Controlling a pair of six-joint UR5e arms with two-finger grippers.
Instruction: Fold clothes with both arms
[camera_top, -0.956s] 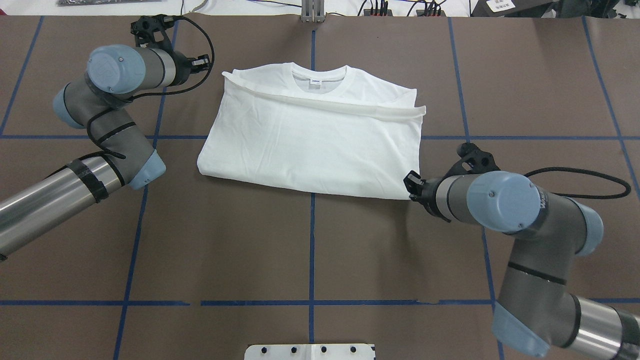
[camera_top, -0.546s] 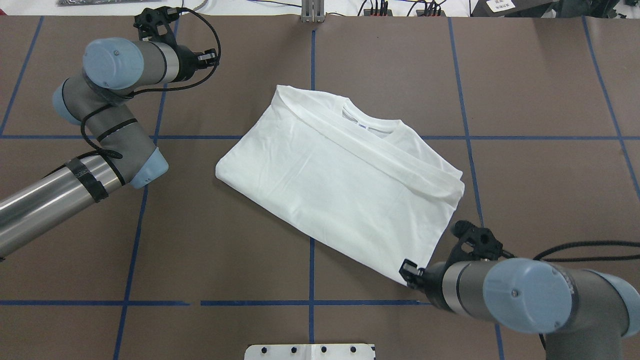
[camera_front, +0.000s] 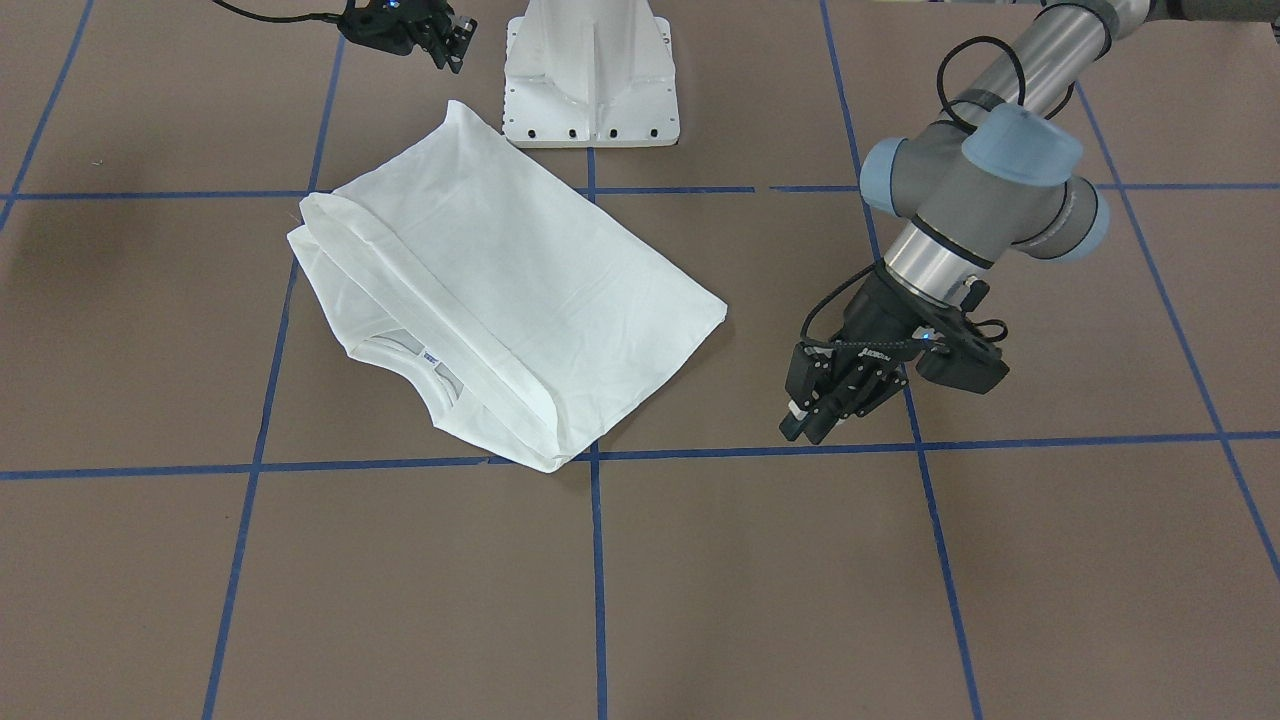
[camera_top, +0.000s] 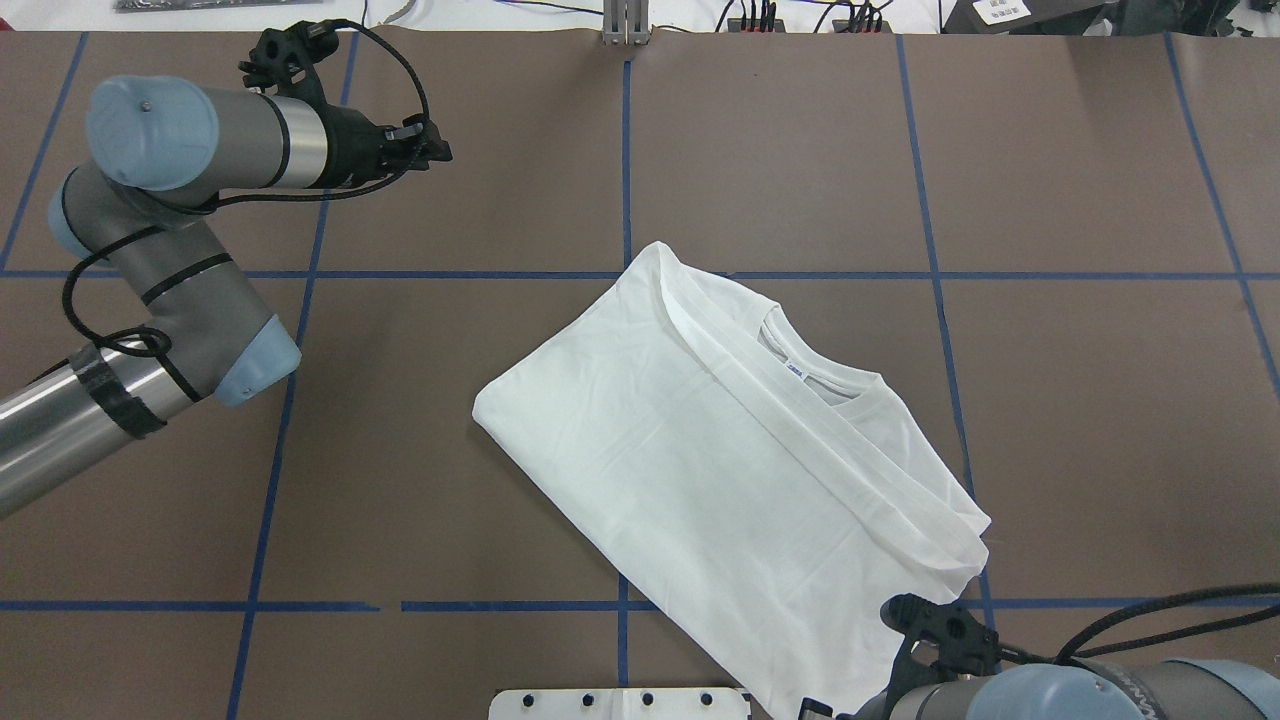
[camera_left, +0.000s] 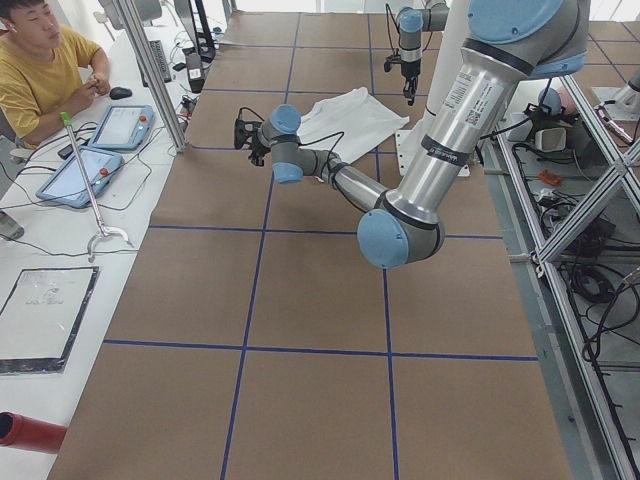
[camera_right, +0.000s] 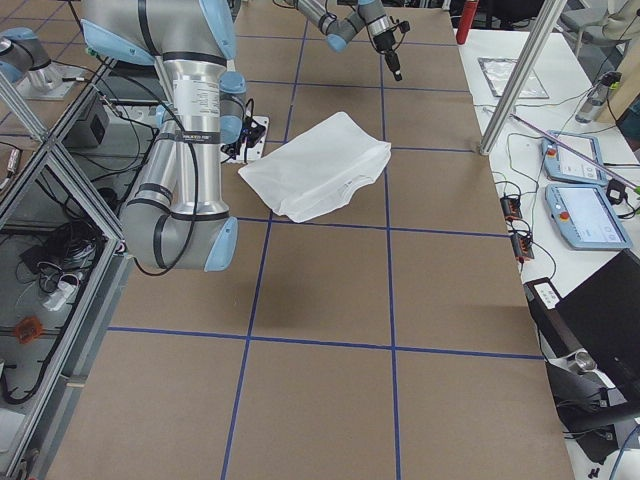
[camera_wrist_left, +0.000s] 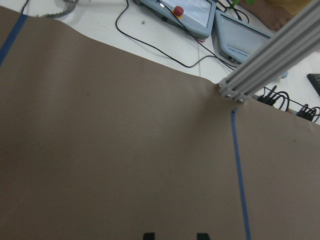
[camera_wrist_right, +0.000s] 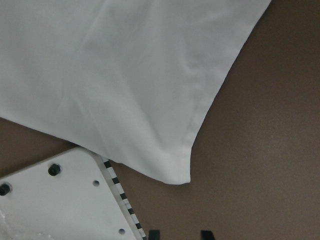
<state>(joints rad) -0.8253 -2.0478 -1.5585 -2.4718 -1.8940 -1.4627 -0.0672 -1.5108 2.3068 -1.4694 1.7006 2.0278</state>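
Note:
The white T-shirt lies folded and skewed on the brown table, collar label up; it also shows in the front view. One corner lies beside the white pedestal plate. My right gripper is open just short of that corner, with nothing between its fingers. It sits beside the pedestal in the front view. My left gripper hovers open over bare table, well clear of the shirt, at the far left of the overhead view.
Blue tape lines grid the table. The pedestal base sits at the near edge. Beyond the far edge are an aluminium post, teach pendants and a seated person.
My right arm dragged the shirt toward the robot's base, turning it clockwise, and the corner now lies free of its fingers. The left arm shifted slightly outward.

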